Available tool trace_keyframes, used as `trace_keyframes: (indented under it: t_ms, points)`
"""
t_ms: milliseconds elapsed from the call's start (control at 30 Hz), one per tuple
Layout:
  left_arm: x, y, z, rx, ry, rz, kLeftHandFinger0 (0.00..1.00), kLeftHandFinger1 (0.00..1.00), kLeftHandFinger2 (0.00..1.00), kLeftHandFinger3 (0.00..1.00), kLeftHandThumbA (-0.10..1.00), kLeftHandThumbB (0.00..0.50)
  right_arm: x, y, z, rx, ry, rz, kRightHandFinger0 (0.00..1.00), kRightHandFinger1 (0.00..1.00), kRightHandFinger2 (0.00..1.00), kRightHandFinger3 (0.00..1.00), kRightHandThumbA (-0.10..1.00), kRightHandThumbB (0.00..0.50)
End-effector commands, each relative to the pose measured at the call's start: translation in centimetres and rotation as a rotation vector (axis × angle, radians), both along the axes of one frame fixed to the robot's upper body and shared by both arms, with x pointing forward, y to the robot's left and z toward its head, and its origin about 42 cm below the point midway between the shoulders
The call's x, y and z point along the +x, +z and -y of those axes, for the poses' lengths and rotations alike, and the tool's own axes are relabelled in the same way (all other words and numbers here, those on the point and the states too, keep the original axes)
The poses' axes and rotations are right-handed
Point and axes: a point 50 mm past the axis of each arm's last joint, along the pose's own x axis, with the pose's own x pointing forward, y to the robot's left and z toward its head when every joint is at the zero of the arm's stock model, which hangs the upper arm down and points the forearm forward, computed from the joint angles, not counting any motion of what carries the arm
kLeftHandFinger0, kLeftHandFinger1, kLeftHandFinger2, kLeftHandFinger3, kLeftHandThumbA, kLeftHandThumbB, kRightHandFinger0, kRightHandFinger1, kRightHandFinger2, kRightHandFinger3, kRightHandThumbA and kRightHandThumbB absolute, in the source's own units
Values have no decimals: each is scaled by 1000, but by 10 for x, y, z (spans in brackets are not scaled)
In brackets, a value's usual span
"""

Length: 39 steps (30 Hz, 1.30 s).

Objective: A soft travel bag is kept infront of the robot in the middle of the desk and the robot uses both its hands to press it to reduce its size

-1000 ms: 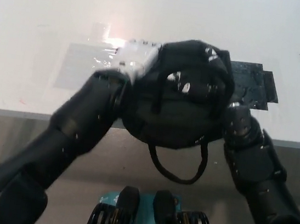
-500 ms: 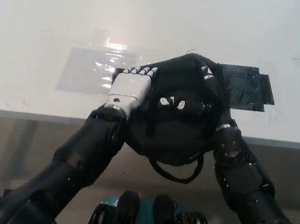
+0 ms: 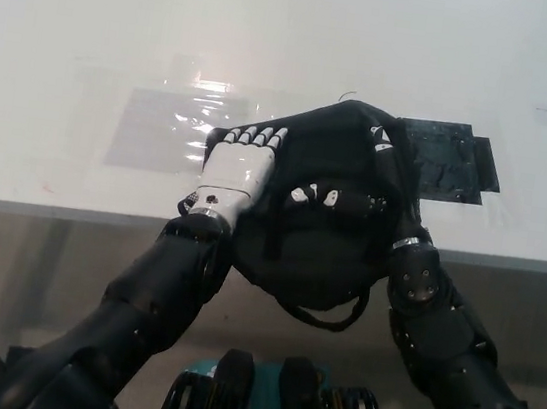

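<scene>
Black soft travel bag (image 3: 323, 211) sits at the middle of the frame on the near edge of the white desk (image 3: 294, 46), its lower part bulging out past the desk edge and a strap loop (image 3: 324, 317) hanging below. Compared with a second ago, both hands have settled onto it: the white left hand (image 3: 238, 165) now lies flat on the bag's left side with its fingers (image 3: 257, 138) stretched out side by side, grasping nothing, and the black right hand (image 3: 350, 199) rests palm-down across the top of the bag, fingers spread over the fabric rather than curled round anything. The blur in the arms is gone and the bag looks a little flatter and wider, which suggests the press is under way but not finished. Around it, a clear plastic sheet (image 3: 157, 129) lies on the desk at centre left and a dark taped patch (image 3: 450, 162) at upper right, partly under the bag. Neither blocks the hands; the overhang could let the bag slip toward the robot.
</scene>
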Motion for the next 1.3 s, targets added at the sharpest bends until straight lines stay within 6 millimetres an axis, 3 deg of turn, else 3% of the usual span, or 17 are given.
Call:
trace_keyframes:
  t_ms: [0, 167, 300, 400, 500, 533, 633, 867, 933, 1000, 1133, 1267]
  points:
    - [-23, -55, -24, 49, 25, -239, 1000, 1000, 1000, 1000, 1000, 64, -14, -30, -4, -4, -16, -128, 1000, 1000, 1000, 1000, 1000, 308]
    - [9, -4, -23, 64, -3, -146, 1000, 1000, 1000, 1000, 1000, 46, 8, 1, -1, 17, -21, -94, 1000, 1000, 1000, 1000, 1000, 334]
    - [31, 37, -20, 68, -9, -98, 1000, 1000, 1000, 1000, 1000, 32, 26, 28, 0, 23, -28, -84, 1000, 1000, 1000, 1000, 1000, 307]
    - [53, 87, -13, 89, -16, -19, 1000, 1000, 1000, 1000, 1000, 26, 44, 60, -1, 20, -30, -70, 1000, 1000, 1000, 1000, 1000, 282]
    - [66, 121, -11, 95, -17, 37, 1000, 1000, 1000, 1000, 1000, 18, 54, 85, -6, 11, -18, -14, 1000, 1000, 1000, 1000, 1000, 275]
    - [71, 135, -10, 107, -14, 42, 1000, 1000, 1000, 1000, 1000, 17, 57, 95, -7, 9, -8, 6, 1000, 1000, 1000, 1000, 1000, 296]
    - [79, 174, -4, 70, -27, 93, 1000, 1000, 1000, 1000, 1000, 21, 66, 121, -7, -1, -3, 71, 1000, 1000, 1000, 1000, 1000, 270]
    - [83, 228, -8, -9, -70, 172, 1000, 1000, 1000, 1000, 1000, 29, 77, 168, 2, 8, 5, 209, 1000, 1000, 1000, 1000, 1000, 300]
    - [83, 255, -16, -68, -77, 226, 1000, 1000, 1000, 1000, 1000, 23, 81, 200, 11, -29, 19, 280, 1000, 1000, 1000, 1000, 1000, 349]
    - [83, 272, -23, -83, -73, 253, 1000, 1000, 1000, 1000, 1000, 25, 81, 220, 16, -25, 23, 323, 1000, 1000, 1000, 1000, 1000, 353]
    - [77, 302, -43, -82, -64, 331, 1000, 1000, 1000, 1000, 1000, 17, 70, 252, 33, 11, 42, 405, 1000, 1000, 1000, 1000, 1000, 319]
    - [71, 318, -59, -119, -53, 345, 1000, 1000, 1000, 1000, 1000, 16, 59, 265, 51, -39, 10, 453, 1000, 1000, 1000, 1000, 1000, 298]
